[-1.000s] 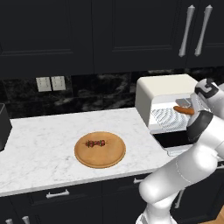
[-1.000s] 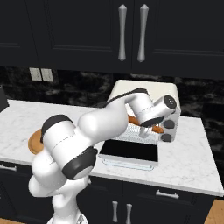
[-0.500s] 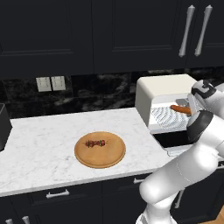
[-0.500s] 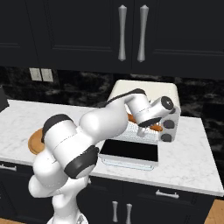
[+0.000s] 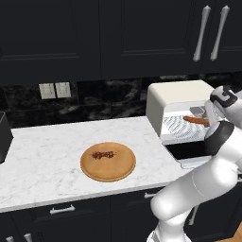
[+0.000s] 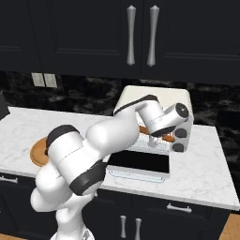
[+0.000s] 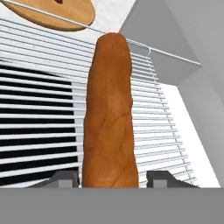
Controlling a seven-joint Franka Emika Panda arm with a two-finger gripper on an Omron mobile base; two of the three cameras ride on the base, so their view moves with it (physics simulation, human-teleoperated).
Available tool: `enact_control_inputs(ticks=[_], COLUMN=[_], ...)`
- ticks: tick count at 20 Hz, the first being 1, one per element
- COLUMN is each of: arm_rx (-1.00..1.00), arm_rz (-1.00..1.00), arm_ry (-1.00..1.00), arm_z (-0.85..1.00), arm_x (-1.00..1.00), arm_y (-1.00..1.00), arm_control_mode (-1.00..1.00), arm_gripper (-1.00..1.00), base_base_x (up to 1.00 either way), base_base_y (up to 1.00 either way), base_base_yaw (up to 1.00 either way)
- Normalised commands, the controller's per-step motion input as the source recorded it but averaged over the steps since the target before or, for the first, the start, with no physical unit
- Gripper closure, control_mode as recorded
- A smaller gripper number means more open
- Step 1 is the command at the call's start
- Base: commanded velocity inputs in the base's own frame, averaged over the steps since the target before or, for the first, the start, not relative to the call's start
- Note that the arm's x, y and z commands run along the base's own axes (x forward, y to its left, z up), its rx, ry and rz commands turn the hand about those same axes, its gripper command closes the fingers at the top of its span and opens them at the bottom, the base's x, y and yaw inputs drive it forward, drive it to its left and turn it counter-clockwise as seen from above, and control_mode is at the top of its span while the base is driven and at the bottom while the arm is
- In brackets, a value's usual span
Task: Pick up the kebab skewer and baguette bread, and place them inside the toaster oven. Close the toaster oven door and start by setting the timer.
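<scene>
Left-centre of left base view: round wooden board (image 5: 108, 161) on white marble surface (image 5: 47, 156), short kebab skewer with dark red-brown chunks (image 5: 103, 154) lying on it, untouched. Right: cream-white toaster oven (image 5: 177, 100), dark glass door (image 6: 138, 162) dropped open. Slim orange-brown baguette bread (image 7: 109, 113) lies on wire rack (image 7: 43, 87) inside. Tool (image 7: 112, 178) tips flank loaf's middle, slightly apart; contact unclear. Judgement: part tips fully, retreat straight out without dragging loaf. Hand view gives tip spacing; base views give skewer, open door.
</scene>
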Motion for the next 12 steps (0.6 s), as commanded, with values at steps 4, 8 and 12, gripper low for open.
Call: enact_control_inputs(ticks=[4, 8, 12], arm_rx=[0.00, 0.00, 0.01], arm_rz=[0.00, 0.00, 0.00], arm_ry=[0.02, 0.01, 0.01], arm_z=[0.00, 0.19, 0.62], arm_x=[-0.42, -0.26, -0.62], arm_y=[0.02, 0.07, 0.39], arm_control_mode=[-1.00, -1.00, -1.00], arm_gripper=[-1.00, -1.00, -1.00], base_base_x=[0.00, 0.00, 0.00], base_base_y=[0.00, 0.00, 0.00], base_base_yaw=[0.00, 0.00, 0.00])
